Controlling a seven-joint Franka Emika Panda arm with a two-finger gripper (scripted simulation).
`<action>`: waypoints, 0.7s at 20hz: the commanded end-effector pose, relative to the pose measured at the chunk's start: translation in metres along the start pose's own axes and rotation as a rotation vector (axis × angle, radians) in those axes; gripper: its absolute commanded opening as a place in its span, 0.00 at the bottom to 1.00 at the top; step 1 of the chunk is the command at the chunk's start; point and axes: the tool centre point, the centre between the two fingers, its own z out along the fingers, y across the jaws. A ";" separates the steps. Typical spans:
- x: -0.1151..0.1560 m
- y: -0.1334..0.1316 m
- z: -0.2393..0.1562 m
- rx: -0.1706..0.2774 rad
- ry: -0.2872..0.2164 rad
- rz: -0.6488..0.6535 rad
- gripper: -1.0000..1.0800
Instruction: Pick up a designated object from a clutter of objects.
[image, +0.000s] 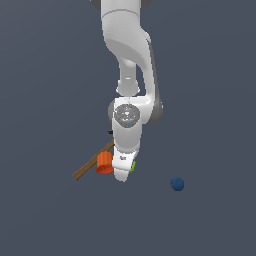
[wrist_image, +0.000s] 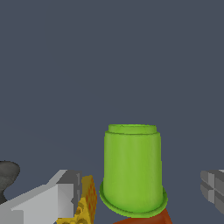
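Here the white Franka arm (image: 131, 75) reaches straight down over the dark grey surface (image: 45, 100), its pincer (image: 123, 172) lowered into the small cluster of things. In the wrist view the pincer's two fingers stand wide apart, one grey finger (wrist_image: 48, 199) on one side and the other (wrist_image: 213, 188) at the far edge, with the lime-green rounded block (wrist_image: 132, 168) between them and touching neither; it looks like an upturned cup with a flared rim resting on the surface. In the exterior view only a sliver of that lime-green block (image: 133, 165) shows, at about three o'clock of the pincer's tip, mostly hidden by the hand. The orange ribbed cup (image: 105, 163) sits just beside the pincer at nine o'clock, and in the wrist view an orange edge (wrist_image: 146, 218) peeks out right against the green block's rim. The wooden-handled hammer (image: 92, 162) lies slanted behind the cup, its handle running out toward eight o'clock; its dark head (wrist_image: 8, 175) shows in the wrist view. A yellow block (wrist_image: 85, 203) lies close against the nearer finger. A blue ball (image: 177, 184) rests well apart, at four o'clock of the pincer.
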 end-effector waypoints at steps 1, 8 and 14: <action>0.000 -0.001 0.012 0.001 0.000 -0.001 0.96; 0.000 -0.001 0.038 0.001 0.000 -0.003 0.96; 0.000 0.000 0.039 0.001 0.000 -0.003 0.00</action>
